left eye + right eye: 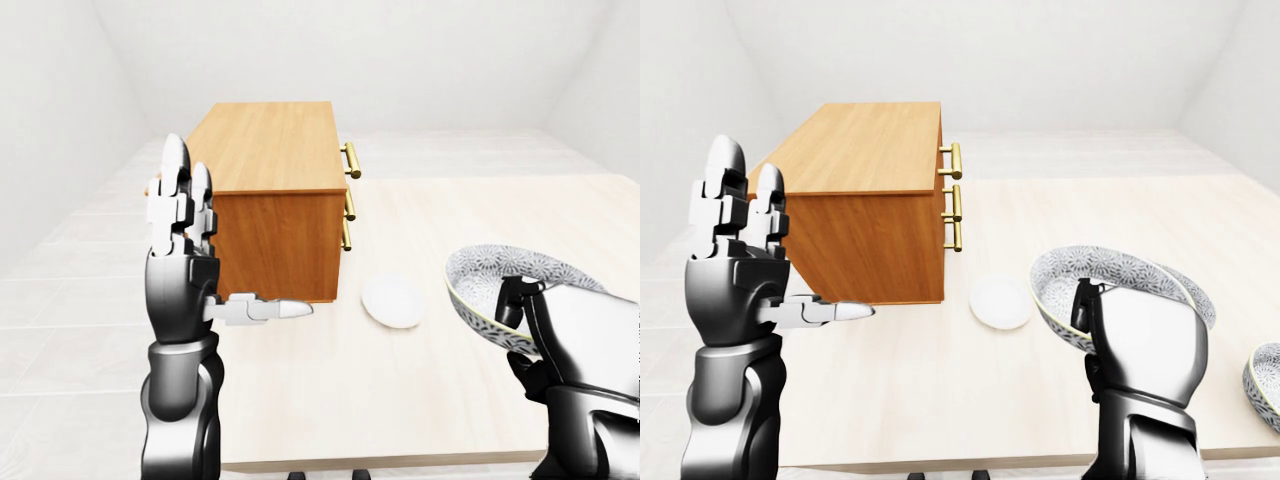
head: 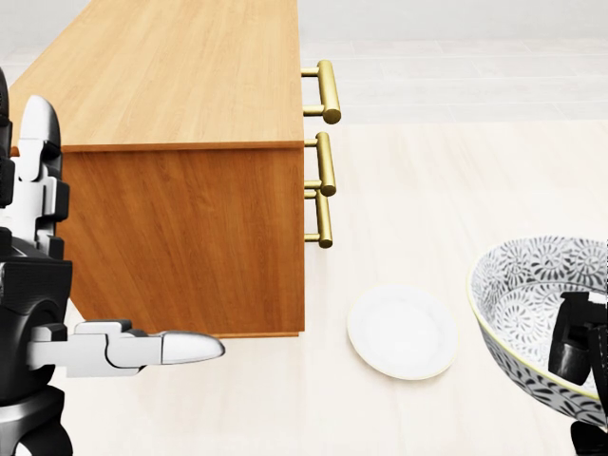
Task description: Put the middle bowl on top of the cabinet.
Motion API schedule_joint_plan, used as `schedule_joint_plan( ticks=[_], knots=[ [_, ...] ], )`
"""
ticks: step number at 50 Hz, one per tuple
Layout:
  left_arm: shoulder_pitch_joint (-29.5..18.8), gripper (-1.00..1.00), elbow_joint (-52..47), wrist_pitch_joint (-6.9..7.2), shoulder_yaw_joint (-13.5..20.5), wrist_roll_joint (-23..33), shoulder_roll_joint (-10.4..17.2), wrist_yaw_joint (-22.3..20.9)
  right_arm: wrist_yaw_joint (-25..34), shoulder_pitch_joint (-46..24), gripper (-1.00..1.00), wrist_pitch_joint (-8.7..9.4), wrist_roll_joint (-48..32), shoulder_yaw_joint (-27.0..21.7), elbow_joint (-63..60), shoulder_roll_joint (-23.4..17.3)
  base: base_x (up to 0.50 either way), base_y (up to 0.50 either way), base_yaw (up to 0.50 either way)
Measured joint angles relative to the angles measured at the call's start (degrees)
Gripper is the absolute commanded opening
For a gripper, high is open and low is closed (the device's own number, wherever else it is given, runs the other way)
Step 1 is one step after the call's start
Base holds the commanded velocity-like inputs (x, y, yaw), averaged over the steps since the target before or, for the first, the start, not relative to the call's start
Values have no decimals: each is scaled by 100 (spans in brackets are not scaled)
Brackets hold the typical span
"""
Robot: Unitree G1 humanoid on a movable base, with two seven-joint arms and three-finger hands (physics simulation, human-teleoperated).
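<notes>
Right-eye view: the robot's right hand (image 1: 1145, 345) is pinching the wall of a grey-and-white patterned bowl with a yellowish rim (image 1: 1120, 270). One dark finger (image 1: 1081, 305) is hooking over the rim into the hollow, while the silver body of the hand is pressing against the outside. The bowl is being held clear of the pale wooden table (image 1: 940, 390), tilting so that its opening is facing up and toward the right of the view.

It is hanging to the right of a small round white plate (image 1: 1001, 301), which is lying flat on the table near the lower right corner of a box-shaped cabinet of orange-brown wood (image 1: 865, 200). The bowl is well apart from the cabinet and is showing lower in the view than the cabinet's flat top. Three brass bar handles (image 2: 326, 163) are jutting from the cabinet's right-hand face.

At the left of the view the robot's left hand (image 1: 735, 270) is standing raised and spread wide, gripping nothing. Its fingers are pointing upward and its silver-tipped thumb (image 1: 835, 312) is pointing toward the right across the cabinet's near face; whether it is touching the wood cannot be told.

A second patterned bowl (image 1: 1265, 372) is resting on the table at the right edge of the view, partly cut off. In the head view, the held bowl is filling the lower right corner.
</notes>
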Motion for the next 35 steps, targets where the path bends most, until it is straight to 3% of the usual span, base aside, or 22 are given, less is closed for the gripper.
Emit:
schedule_joint_plan(
  ticks=[12, 25, 35],
  knots=[
    [10, 100, -23, 0, -21, 19, -9, -9, 931, -1254, -100, 674, -180, 154, 345, -863, 0, 0, 0],
    [31, 100, -41, 0, -48, 32, -9, -30, 1425, -2280, -100, 694, -395, 304, 882, -1456, 0, 0, 0],
    [41, 100, -14, 0, -56, 46, -9, -49, 1440, -2937, -100, 694, -561, 339, 1150, -1741, 0, 0, 0]
  ],
)
